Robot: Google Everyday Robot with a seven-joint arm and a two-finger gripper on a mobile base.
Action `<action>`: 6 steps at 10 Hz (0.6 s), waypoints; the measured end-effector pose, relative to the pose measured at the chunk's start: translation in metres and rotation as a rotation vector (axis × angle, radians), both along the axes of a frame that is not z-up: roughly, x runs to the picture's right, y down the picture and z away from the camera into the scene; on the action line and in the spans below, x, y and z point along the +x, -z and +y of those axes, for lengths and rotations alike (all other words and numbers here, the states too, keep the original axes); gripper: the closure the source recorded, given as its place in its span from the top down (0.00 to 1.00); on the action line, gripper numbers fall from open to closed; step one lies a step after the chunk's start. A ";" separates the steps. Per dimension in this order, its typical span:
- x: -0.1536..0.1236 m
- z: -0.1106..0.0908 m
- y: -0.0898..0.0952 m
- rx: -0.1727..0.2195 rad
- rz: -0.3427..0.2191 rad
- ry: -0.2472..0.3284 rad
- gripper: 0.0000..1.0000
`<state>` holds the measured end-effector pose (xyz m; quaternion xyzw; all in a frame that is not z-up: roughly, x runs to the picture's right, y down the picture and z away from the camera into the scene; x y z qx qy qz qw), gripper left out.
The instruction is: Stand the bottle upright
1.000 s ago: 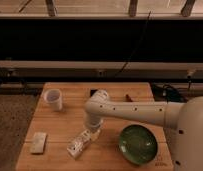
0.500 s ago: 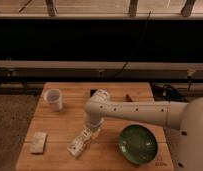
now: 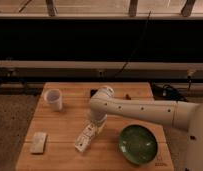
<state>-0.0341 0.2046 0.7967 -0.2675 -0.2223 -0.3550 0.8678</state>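
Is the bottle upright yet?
No. The bottle lies slanted on the table, with the hand at its far end.

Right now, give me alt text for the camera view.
The robot's gripper is down at the bottle, which lies slanted on a wooden table. A mug stands back left, a pale block lies front left, a green bowl front right.

The wooden desk [image 3: 70,122] bears a white mug [image 3: 54,99] back left, a pale block [image 3: 39,142] front left, the bottle [image 3: 84,140] lying mid-front just below the hand [image 3: 96,127], and a green bowl [image 3: 138,144] front right.
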 end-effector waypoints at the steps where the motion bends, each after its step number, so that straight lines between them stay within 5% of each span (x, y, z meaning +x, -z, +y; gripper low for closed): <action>1: 0.001 -0.007 0.002 0.026 -0.025 0.030 0.00; 6: -0.017 -0.042 0.022 0.179 -0.202 0.206 0.00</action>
